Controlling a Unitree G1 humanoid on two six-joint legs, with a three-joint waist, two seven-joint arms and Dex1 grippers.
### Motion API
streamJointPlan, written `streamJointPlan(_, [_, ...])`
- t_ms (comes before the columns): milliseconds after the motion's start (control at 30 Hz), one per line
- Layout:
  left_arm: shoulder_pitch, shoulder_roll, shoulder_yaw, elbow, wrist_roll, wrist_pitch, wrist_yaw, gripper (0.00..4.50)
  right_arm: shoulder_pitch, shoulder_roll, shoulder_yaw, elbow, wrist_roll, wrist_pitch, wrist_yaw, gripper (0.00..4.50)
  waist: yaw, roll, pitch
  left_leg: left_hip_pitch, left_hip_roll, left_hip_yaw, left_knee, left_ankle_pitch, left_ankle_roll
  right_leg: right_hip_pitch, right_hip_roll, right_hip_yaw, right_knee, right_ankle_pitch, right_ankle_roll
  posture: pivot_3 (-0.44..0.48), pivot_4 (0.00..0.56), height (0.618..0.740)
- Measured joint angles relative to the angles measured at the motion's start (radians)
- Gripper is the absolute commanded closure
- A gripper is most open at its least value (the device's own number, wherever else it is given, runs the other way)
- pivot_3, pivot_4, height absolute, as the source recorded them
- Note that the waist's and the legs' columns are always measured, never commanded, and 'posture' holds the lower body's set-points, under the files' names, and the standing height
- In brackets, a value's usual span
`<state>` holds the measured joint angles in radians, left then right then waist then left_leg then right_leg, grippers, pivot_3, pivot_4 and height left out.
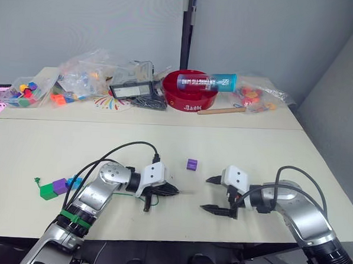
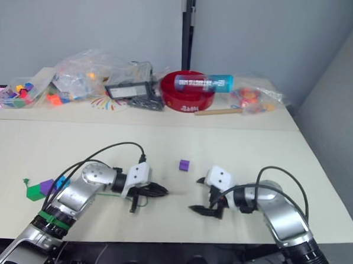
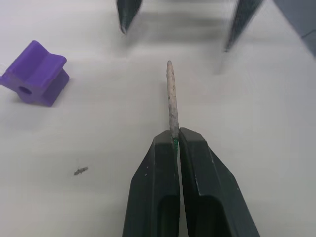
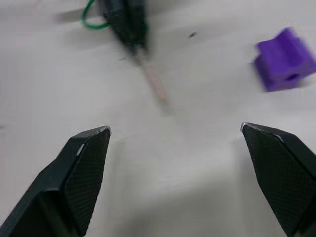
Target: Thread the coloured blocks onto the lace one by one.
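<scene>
My left gripper point(image 1: 172, 191) is shut on the lace just behind its pale stiff tip point(image 3: 171, 95), which points toward my right gripper. The green lace point(image 1: 123, 193) trails back under my left arm to a knot point(image 1: 37, 180) at the table's left. Threaded blocks sit there: a green one point(image 1: 46, 191), a purple one point(image 1: 60, 186) and a light blue one point(image 1: 74, 180). One loose purple block point(image 1: 192, 164) lies on the table between and beyond the two grippers. My right gripper point(image 1: 209, 194) is open and empty, facing the lace tip point(image 4: 155, 85).
Along the table's back edge stand bags of toy pieces point(image 1: 78, 79), a box of bright pieces point(image 1: 23, 94), a red bowl point(image 1: 190, 91) with a blue tube point(image 1: 206, 81) across it, and a wooden stick point(image 1: 222, 111).
</scene>
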<state>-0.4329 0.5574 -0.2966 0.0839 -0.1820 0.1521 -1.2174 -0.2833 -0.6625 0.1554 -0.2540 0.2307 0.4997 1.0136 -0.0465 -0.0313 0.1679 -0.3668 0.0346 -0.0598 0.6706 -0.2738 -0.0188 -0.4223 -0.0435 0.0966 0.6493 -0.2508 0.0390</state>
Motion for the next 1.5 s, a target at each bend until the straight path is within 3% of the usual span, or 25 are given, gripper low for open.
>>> streamJointPlan(300, [0.045, 0.128, 0.066, -0.01, -0.016, 0.0, -0.061, 4.5, -0.031, 0.132, -0.001, 0.093, -0.031, -0.018, -0.162, 0.15, 0.003, 0.0, 0.0, 0.0, 0.0, 0.0, 0.0, 0.0, 0.0, 0.0, 0.0, 0.0, 0.0, 0.0, 0.0, 0.0, 0.15, 0.74])
streamJointPlan(733, [0.06, 0.13, 0.08, -0.041, -0.017, 0.006, -0.061, 4.5, -0.086, 0.233, 0.014, 0.246, -0.083, -0.09, -0.281, 0.15, -0.001, 0.001, 0.0, -0.001, 0.0, 0.0, 0.0, 0.0, 0.0, -0.001, 0.0, 0.0, 0.0, 0.001, 0.0, 0.0, 0.15, 0.74])
streamJointPlan(900, [0.076, 0.13, 0.083, -0.042, -0.018, 0.002, -0.061, 4.5, -0.059, 0.295, 0.009, 0.207, -0.091, -0.077, -0.357, 0.15, 0.001, 0.001, 0.0, -0.001, 0.0, 0.0, 0.0, 0.0, 0.0, -0.001, 0.0, 0.0, 0.0, 0.001, 0.0, 0.0, 0.15, 0.74])
streamJointPlan(1100, [0.093, 0.146, 0.103, -0.042, -0.018, -0.006, -0.059, 4.5, 0.097, 0.418, 0.007, -0.009, -0.134, 0.036, -0.578, 0.15, 0.004, 0.001, 0.0, -0.002, 0.0, 0.0, 0.0, 0.0, 0.0, -0.002, -0.001, 0.0, 0.0, 0.001, 0.0, 0.0, 0.15, 0.74])
streamJointPlan(1267, [0.096, 0.147, 0.112, -0.042, -0.018, -0.02, -0.059, 4.5, 0.172, 0.598, 0.056, -0.133, -0.22, 0.118, -0.808, 0.15, -0.003, 0.001, 0.0, -0.001, 0.0, 0.0, 0.0, 0.0, 0.0, -0.003, 0.0, 0.0, 0.001, 0.001, 0.0, 0.0, 0.15, 0.74])
streamJointPlan(1400, [0.099, 0.149, 0.121, -0.042, -0.018, -0.023, -0.06, 4.5, 0.18, 0.71, 0.11, -0.135, -0.278, 0.126, -0.941, 0.15, -0.002, 0.001, 0.0, -0.002, 0.0, 0.0, 0.0, 0.0, 0.0, -0.003, 0.0, 0.0, 0.001, 0.001, 0.0, 0.0, 0.15, 0.74])
streamJointPlan(1500, [0.104, 0.154, 0.121, -0.042, -0.018, -0.023, -0.062, 4.5, 0.161, 0.719, 0.127, -0.098, -0.31, 0.113, -1.009, 0.15, 0.0, 0.001, 0.0, -0.002, 0.0, 0.0, 0.0, 0.0, 0.0, -0.002, -0.001, 0.0, 0.0, 0.001, 0.0, 0.0, 0.15, 0.74])
